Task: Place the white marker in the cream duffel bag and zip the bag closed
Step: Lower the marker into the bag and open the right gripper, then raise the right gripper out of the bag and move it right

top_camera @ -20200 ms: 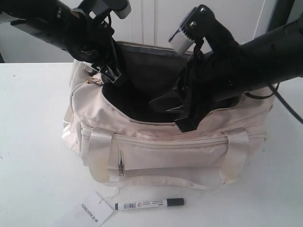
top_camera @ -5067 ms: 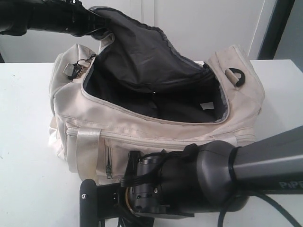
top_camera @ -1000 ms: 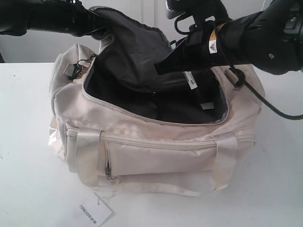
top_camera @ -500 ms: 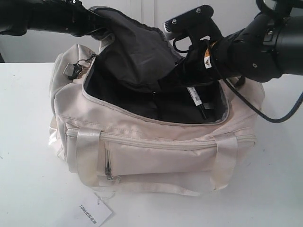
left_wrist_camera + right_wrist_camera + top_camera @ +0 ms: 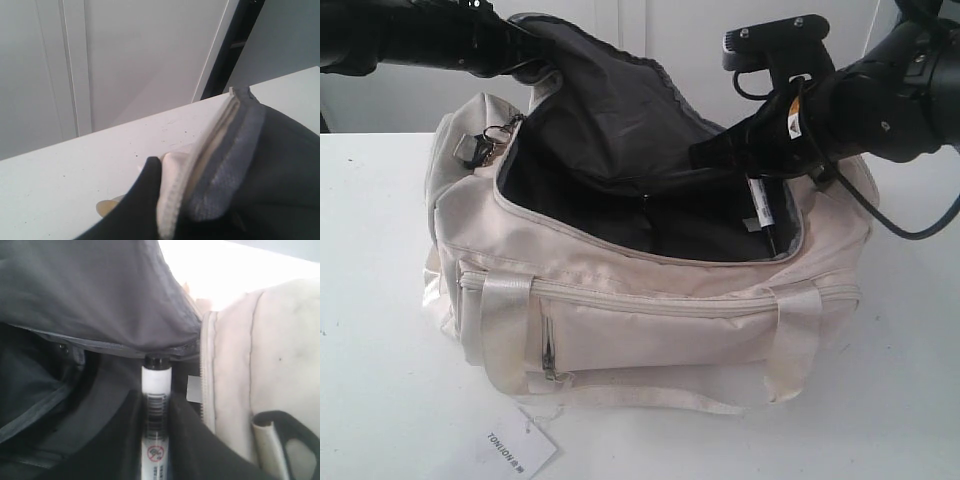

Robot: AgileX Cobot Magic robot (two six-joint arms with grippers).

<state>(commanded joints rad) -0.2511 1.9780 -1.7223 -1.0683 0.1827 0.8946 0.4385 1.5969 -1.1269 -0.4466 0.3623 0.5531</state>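
Right fingers (image 5: 189, 452) moved right, gripping white marker (image 5: 761, 210), left fingers (image 5: 142, 202) pinching cream duffel bag (image 5: 650, 322) open

The cream duffel bag (image 5: 650, 320) is pale ivory with glossier straps (image 5: 505, 330); its lining (image 5: 610, 130) is charcoal grey. The white marker (image 5: 156, 382) carries black barcode stripes, a red circle mark and a black end. At seven o'clock from the bag lies a white tag (image 5: 515, 452) with black lettering, on a white table (image 5: 380, 400). The right end effector (image 5: 156, 440) is black.
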